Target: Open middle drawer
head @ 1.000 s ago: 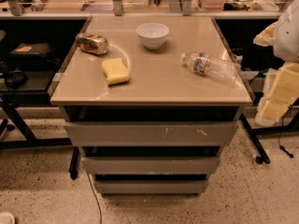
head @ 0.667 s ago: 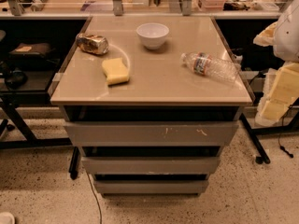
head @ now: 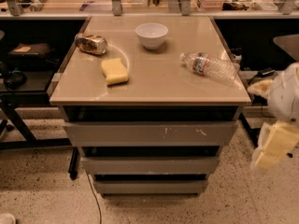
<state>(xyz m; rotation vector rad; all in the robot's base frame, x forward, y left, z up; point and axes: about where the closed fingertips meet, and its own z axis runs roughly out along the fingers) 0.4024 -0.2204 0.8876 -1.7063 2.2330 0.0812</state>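
One gripper (head: pixel 274 146) partly out of view, right of the middle drawer (head: pixel 149 165)

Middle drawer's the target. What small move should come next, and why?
Probably bring the gripper left toward the middle drawer: it hangs off the cabinet's right side, touching none of the three fronts, and nothing grips that handleless front yet.

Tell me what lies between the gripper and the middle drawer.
In the camera view, speckled floor and a black metal leg lie between the gripper, low at the right edge, and the middle drawer; nothing else stands on that stretch.
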